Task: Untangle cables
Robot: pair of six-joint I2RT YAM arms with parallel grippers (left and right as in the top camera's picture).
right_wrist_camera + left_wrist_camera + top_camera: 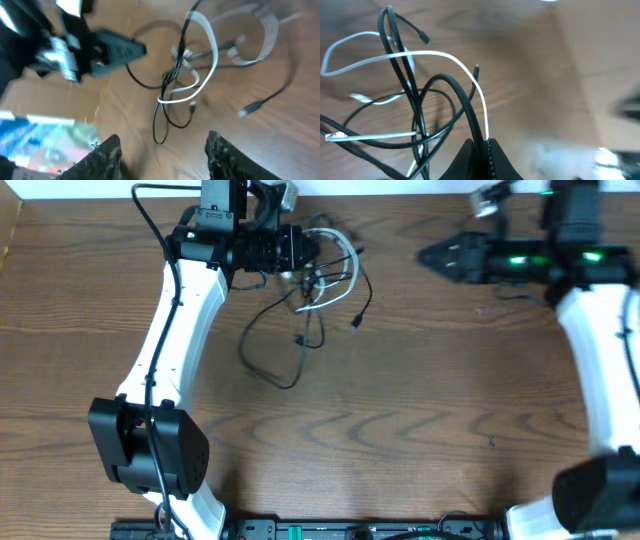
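Observation:
The cables [325, 275] form a loose tangle of black and white cords at the back middle of the table. One black loop [270, 365] trails toward the front. My left gripper [308, 258] is at the tangle's left side. In the left wrist view it [482, 147] is shut on a black cord [455, 87] and a white cord [445, 55] that run up from its jaws. My right gripper [425, 256] hangs to the right of the tangle, pointing at it and apart from it. It [164, 146] is open with nothing between its fingers, and the cables [177, 82] lie ahead.
The wooden table [400, 420] ends at a pale back edge [400, 188] just behind the tangle. My left arm's white link [175, 340] crosses the left side, and the right arm's link [600, 350] runs down the right. The arm bases [150, 450] stand at the front.

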